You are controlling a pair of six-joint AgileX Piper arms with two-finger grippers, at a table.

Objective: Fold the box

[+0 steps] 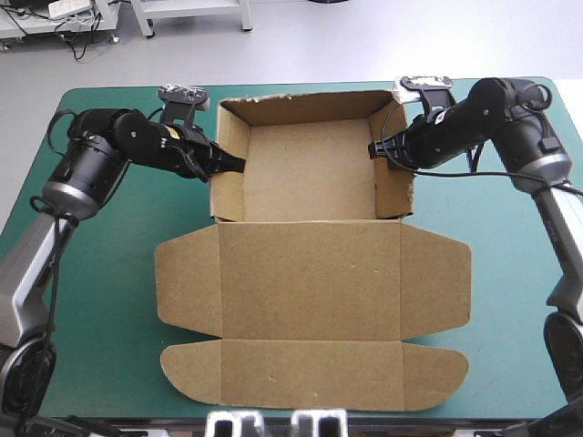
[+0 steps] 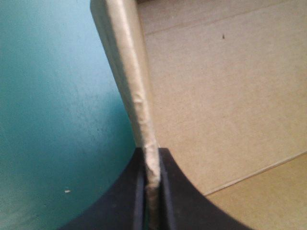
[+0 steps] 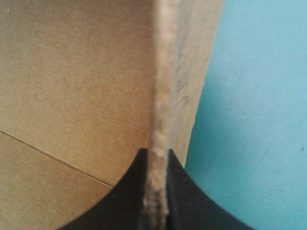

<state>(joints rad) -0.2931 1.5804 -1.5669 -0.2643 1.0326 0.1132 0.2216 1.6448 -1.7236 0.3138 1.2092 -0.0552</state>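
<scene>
The two hands hold the brown box [image 1: 310,282] up above the middle of the teal-green worktop. The box is an open tray with raised walls toward the far edge, and its lid lies flat toward the near edge with the side flaps spread. The left hand [image 1: 235,162] is nearly closed on the tray's left wall, the board's edge pinched between its black fingers [image 2: 124,206]. The right hand [image 1: 375,147] pinches the right wall likewise.
</scene>
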